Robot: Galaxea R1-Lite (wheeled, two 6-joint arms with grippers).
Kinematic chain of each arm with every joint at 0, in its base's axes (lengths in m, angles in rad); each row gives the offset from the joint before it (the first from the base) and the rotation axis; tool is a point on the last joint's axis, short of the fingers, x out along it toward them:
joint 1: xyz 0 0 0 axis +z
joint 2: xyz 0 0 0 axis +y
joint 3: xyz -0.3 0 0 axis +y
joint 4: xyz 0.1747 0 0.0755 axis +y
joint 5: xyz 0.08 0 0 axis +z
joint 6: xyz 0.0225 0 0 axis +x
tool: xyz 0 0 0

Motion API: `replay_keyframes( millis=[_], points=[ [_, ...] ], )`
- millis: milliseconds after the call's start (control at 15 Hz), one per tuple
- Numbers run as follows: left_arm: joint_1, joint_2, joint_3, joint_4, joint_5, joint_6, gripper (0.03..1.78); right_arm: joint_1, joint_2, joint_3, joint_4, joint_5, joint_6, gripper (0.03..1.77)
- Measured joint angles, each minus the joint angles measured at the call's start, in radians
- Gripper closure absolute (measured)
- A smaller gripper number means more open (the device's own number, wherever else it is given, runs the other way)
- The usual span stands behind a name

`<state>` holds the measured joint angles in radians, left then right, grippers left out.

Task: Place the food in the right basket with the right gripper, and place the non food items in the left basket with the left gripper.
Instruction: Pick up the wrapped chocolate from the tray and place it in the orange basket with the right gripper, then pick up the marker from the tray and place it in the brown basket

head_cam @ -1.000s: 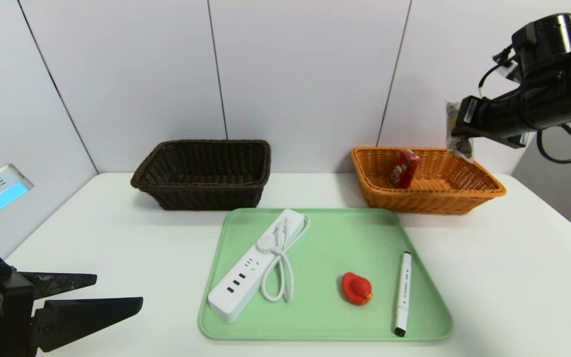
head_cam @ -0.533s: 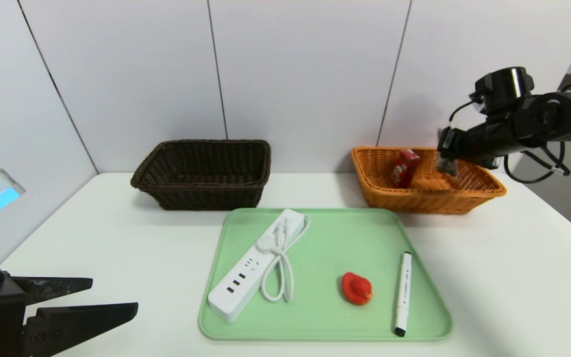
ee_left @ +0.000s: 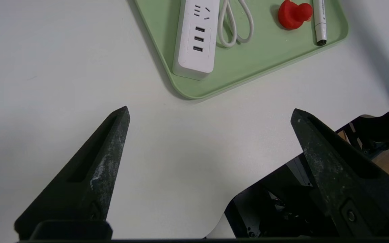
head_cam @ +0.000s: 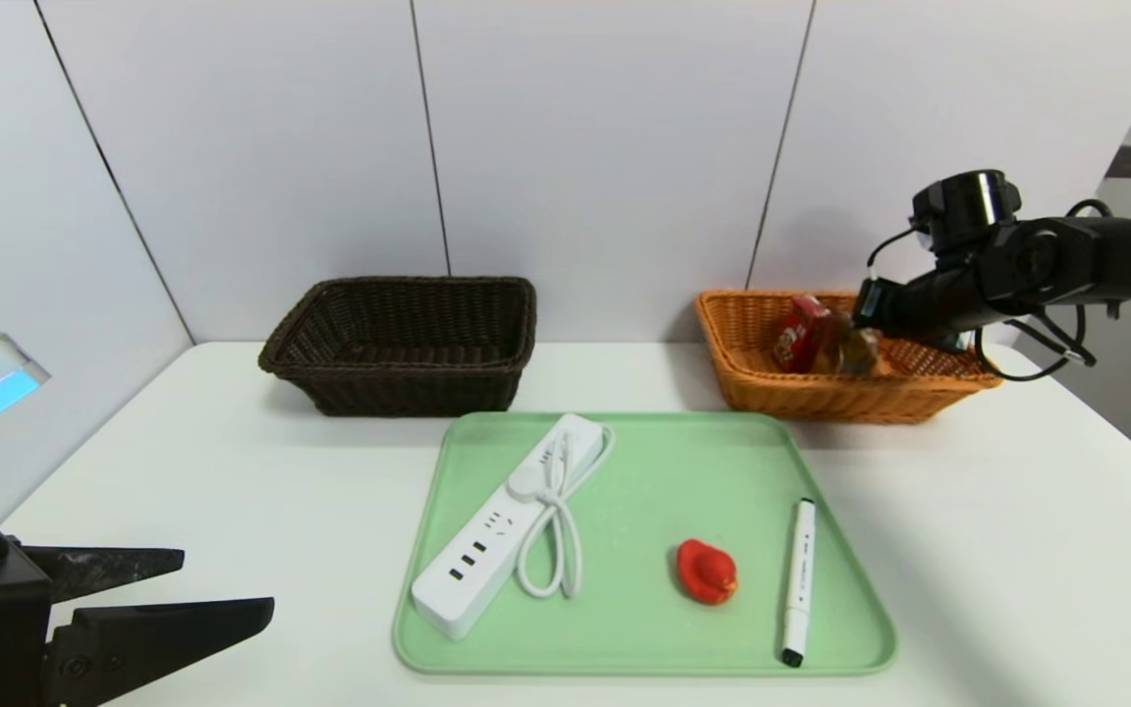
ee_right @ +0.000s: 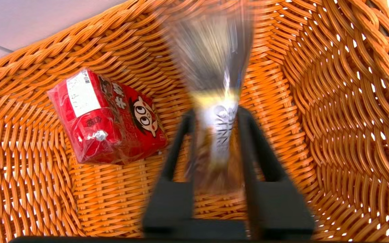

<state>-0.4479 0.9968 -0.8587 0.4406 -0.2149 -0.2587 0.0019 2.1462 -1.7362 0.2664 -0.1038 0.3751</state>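
Observation:
My right gripper (head_cam: 865,324) is lowered into the orange right basket (head_cam: 752,393), fingers parted and open. The clear packet of dark brown snack (ee_right: 211,50) shows blurred between the fingers (ee_right: 248,135), its lower end toward the basket floor (ee_right: 333,84). The red drink carton (ee_right: 103,118) lies in the same basket beside it. The dark brown left basket (head_cam: 399,383) stands at the back left. The white power strip (head_cam: 497,530), red duck (head_cam: 706,571) and marker (head_cam: 799,579) lie on the green tray (head_cam: 654,471). My left gripper (head_cam: 230,581) waits open at the near left.
The tray sits in the middle of the white table, in front of both baskets. In the left wrist view the tray corner (ee_left: 248,67) with the power strip (ee_left: 198,37), duck (ee_left: 290,15) and marker (ee_left: 320,20) lies beyond the open left gripper (ee_left: 210,113). White wall panels stand behind.
The right arm came down from above the orange basket's far right rim into the basket with the snack packet. Its fingers have parted. The left arm barely moved.

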Motion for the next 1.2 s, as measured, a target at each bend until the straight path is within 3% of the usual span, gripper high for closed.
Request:
replay_keyframes(
  millis=[333, 800, 1000, 1200],
  points=[
    [0.0, 0.008, -0.012, -0.002, 0.0, -0.002, 0.12, 0.001, -0.017, -0.011, 0.001, -0.003, -0.013, 0.7],
    [-0.001, 0.067, -0.097, -0.074, 0.003, -0.036, 0.12, 0.053, -0.213, -0.079, 0.071, 0.011, -0.066, 0.34],
    [-0.005, 0.082, -0.083, -0.181, 0.001, -0.028, 0.12, 0.129, -0.325, -0.129, 0.324, 0.025, 0.027, 0.26],
    [-0.031, 0.121, -0.099, -0.196, 0.006, -0.029, 0.12, 0.195, -0.391, -0.192, 0.642, 0.106, 0.179, 0.2]
  ],
)
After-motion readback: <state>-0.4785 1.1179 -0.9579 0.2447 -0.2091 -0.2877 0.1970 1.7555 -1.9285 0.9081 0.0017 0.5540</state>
